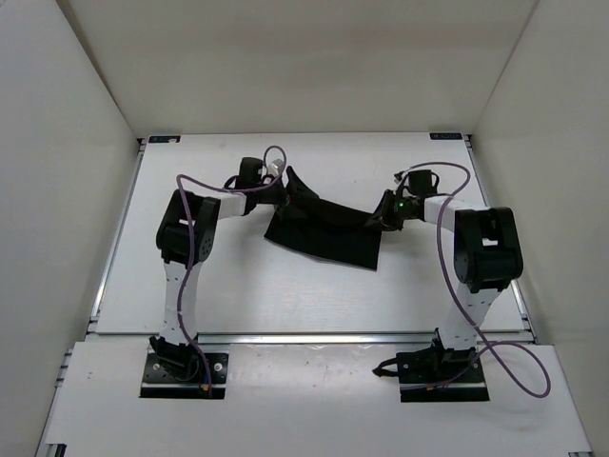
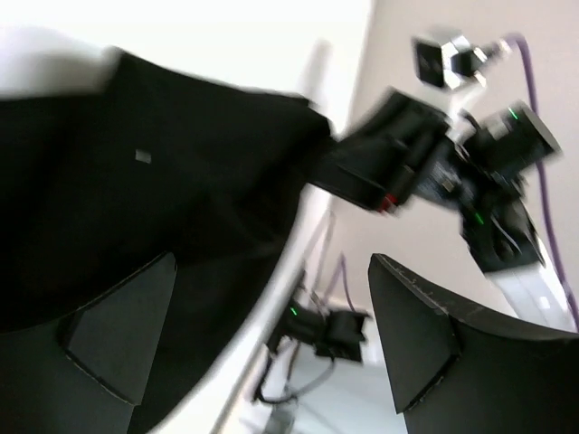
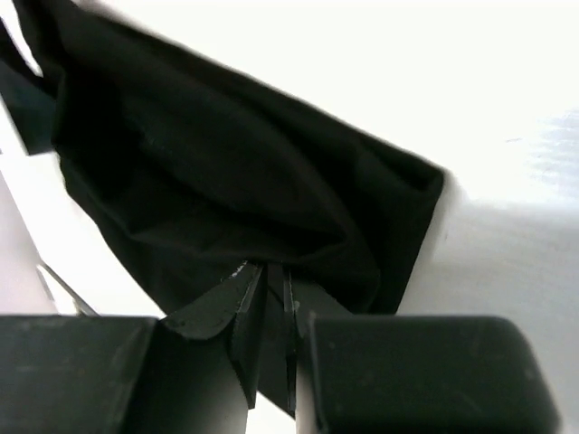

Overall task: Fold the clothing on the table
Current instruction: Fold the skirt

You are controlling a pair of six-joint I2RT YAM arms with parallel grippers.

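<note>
Right wrist: right tool [image 3: 269,276] clamped on clothing [image 3: 226,172] edge; left wrist: left tool [image 2: 271,271] spread wide (clothing alongside).

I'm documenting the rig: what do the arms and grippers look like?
The left arm and right arm have white links, bulky black joints and black base plates. A purple cable loops along each. The left gripper and right gripper have black, wedge-shaped fingers.

Left arm [image 1: 177,290], right arm [image 1: 466,309]: white links, bulky black joints. Purple cable [image 1: 439,243] loops along each. Black base plates [image 1: 214,369]. Left gripper [image 2: 267,339]: matte black wedge fingers [image 2: 412,330].
</note>
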